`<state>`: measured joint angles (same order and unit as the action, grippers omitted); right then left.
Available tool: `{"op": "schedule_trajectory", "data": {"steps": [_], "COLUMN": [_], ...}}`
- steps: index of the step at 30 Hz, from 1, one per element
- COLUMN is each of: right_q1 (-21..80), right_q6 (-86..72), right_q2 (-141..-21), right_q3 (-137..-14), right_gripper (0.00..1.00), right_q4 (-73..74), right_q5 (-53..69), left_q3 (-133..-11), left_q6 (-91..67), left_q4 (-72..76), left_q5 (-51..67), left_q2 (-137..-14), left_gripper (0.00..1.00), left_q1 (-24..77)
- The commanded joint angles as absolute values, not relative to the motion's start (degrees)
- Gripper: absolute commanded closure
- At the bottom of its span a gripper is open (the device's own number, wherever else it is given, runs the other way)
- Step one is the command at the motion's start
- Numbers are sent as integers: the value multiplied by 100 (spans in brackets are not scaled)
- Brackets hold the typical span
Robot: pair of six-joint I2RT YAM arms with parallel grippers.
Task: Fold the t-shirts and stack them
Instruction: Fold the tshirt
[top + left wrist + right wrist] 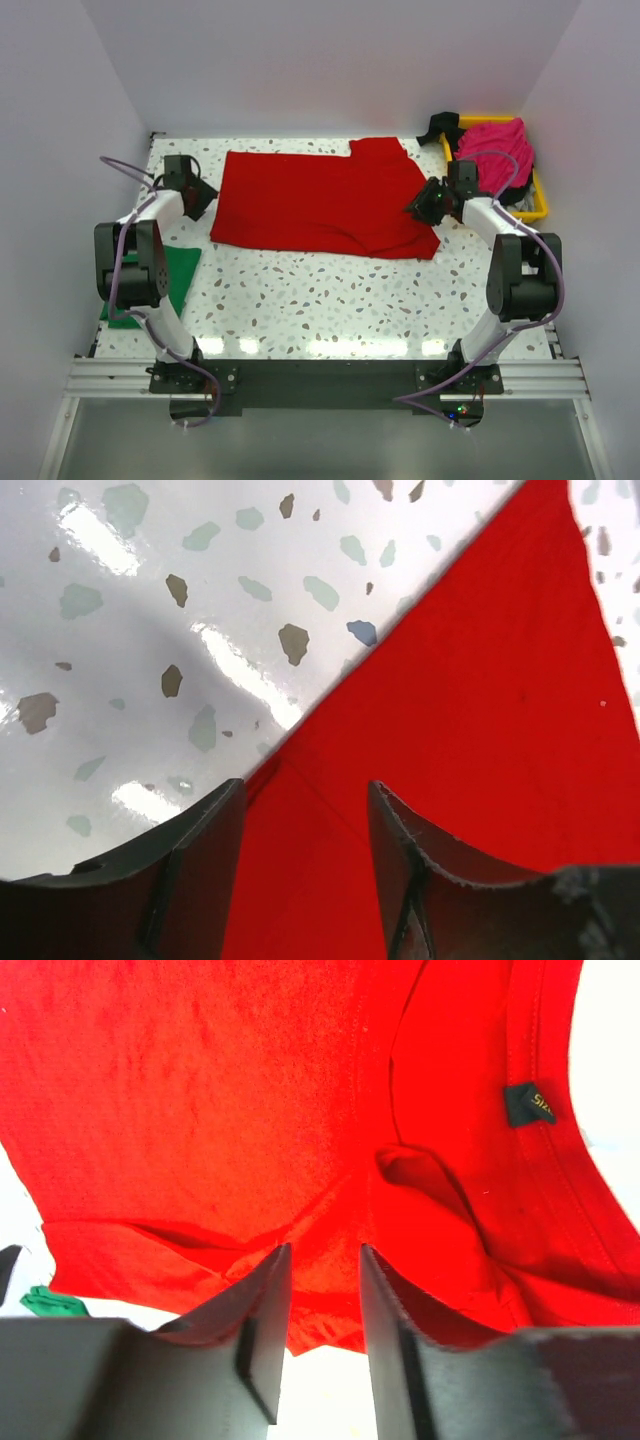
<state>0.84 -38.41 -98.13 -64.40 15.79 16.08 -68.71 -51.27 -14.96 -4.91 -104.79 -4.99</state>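
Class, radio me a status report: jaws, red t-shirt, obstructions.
Left gripper jaws open at left edge of red t-shirt. Right gripper jaws open at its right edge. Shirt flat on table. Nothing blocking.

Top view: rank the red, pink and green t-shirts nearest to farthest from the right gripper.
1. red t-shirt: centre, its right edge right at the right gripper.
2. pink t-shirt: back right, in the yellow tray.
3. green t-shirt: far left, toward the near edge.

White arms (pixel 158 208), black jaws, purple cables (pixel 120 162)
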Motion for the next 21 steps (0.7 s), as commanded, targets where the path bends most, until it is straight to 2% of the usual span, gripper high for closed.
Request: {"op": "schedule_trajectory", "data": {"steps": [1, 3, 6, 9, 12, 16, 21], "right_q1": [70, 70, 167, 360, 465, 492, 501], "right_q6": [-3771, -3736, -3657, -3630, -3621, -3612, -3595], "right_q2": [-9616, -9528, -9335, -9176, -9053, -8956, -8780], "right_q3": [-6531, -6478, -6355, -6170, -5960, -5644, -5379], "right_gripper": [60, 59, 59, 59, 59, 59, 59], "right_q4": [1406, 1424, 1468, 1494, 1468, 1406, 1362], "right_q5": [1644, 1600, 1442, 1258, 1108, 897, 800], "left_q3": [-6645, -6330, -5978, -5732, -5477, -5055, -4300], "left_q6": [-5018, -5080, -5150, -5212, -5282, -5501, -5809], "left_q4": [-1231, -1125, -1037, -1020, -993, -932, -616], "left_q5": [-423, -352, -395, -501, -597, -939, -1195], "left_q2": [-9696, -9397, -9168, -9027, -9018, -8921, -8658], "left_gripper": [43, 44, 53, 69, 77, 82, 83], "left_q1": [-545, -466, -220, -44, 193, 237, 290]}}
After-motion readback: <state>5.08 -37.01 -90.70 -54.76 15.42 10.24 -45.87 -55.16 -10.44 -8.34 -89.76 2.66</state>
